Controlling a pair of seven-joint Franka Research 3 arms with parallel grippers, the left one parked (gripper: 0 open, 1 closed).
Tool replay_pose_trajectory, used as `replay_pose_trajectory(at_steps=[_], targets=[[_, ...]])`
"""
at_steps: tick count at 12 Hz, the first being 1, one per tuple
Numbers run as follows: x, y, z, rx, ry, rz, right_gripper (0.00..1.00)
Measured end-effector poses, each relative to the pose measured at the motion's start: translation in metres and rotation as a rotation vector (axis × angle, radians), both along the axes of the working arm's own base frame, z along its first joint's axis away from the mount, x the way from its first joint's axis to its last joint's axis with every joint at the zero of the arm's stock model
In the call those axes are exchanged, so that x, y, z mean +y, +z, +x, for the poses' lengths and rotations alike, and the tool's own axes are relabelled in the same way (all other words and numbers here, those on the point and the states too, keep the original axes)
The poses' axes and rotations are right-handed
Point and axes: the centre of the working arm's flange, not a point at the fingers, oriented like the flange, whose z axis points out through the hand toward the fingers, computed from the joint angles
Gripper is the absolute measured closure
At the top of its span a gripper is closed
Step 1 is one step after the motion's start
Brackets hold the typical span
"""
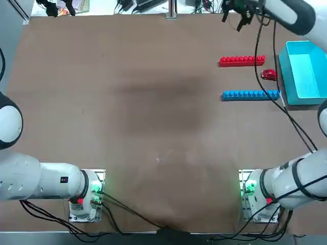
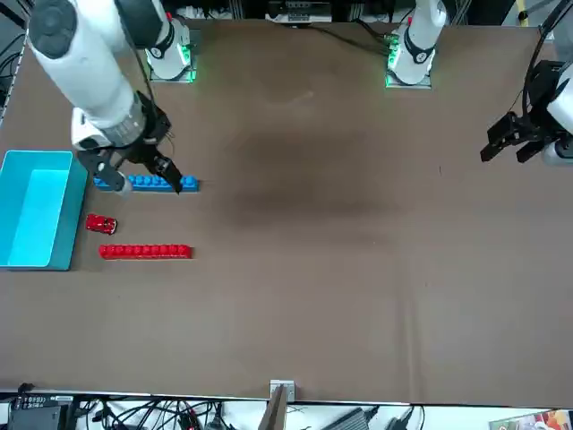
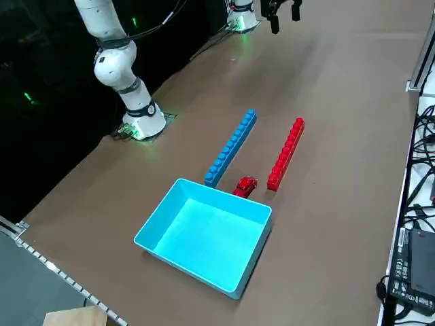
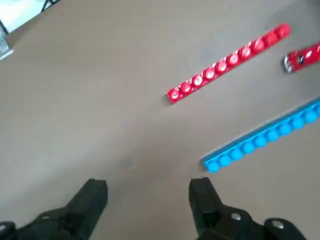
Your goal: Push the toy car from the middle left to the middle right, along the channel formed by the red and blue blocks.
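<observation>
The toy car (image 1: 269, 74) (image 2: 100, 223) (image 3: 245, 185) (image 4: 302, 57) is small, glossy and red. It sits at the right end of the channel (image 1: 240, 77), between the red block bar (image 1: 242, 60) (image 2: 144, 252) (image 3: 286, 153) (image 4: 227, 62) and the blue block bar (image 1: 251, 94) (image 2: 161, 184) (image 3: 232, 146) (image 4: 260, 142). My right gripper (image 1: 232, 18) (image 2: 143, 179) (image 4: 148, 187) hangs well above the table, open and holding nothing. In the wrist view it looks down on bare table short of the bars' left ends. It touches nothing.
A light blue open box (image 1: 305, 71) (image 2: 36, 210) (image 3: 204, 234) stands just past the right ends of the bars, close to the car. A black cable (image 1: 265, 76) from the right arm hangs over the bars. Brown table (image 1: 153, 117) stretches to the left.
</observation>
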Motion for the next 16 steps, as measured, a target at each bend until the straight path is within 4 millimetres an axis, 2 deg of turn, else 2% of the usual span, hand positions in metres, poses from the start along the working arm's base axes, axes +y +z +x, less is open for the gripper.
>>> replay_pose_trajectory(at_steps=[3, 7, 8, 9, 11, 16], targets=[[-0.045, 0.021, 0.001, -0.009, 0.169, -0.017, 0.0], [-0.098, 0.039, -0.001, -0.006, 0.348, -0.037, 0.0], [-0.123, 0.045, -0.003, 0.004, 0.436, -0.043, 0.0], [-0.134, 0.048, -0.003, 0.003, 0.464, -0.044, 0.0], [-0.151, 0.056, -0.004, -0.013, 0.47, -0.045, 0.0], [-0.165, 0.072, -0.005, -0.037, 0.446, -0.048, 0.0]])
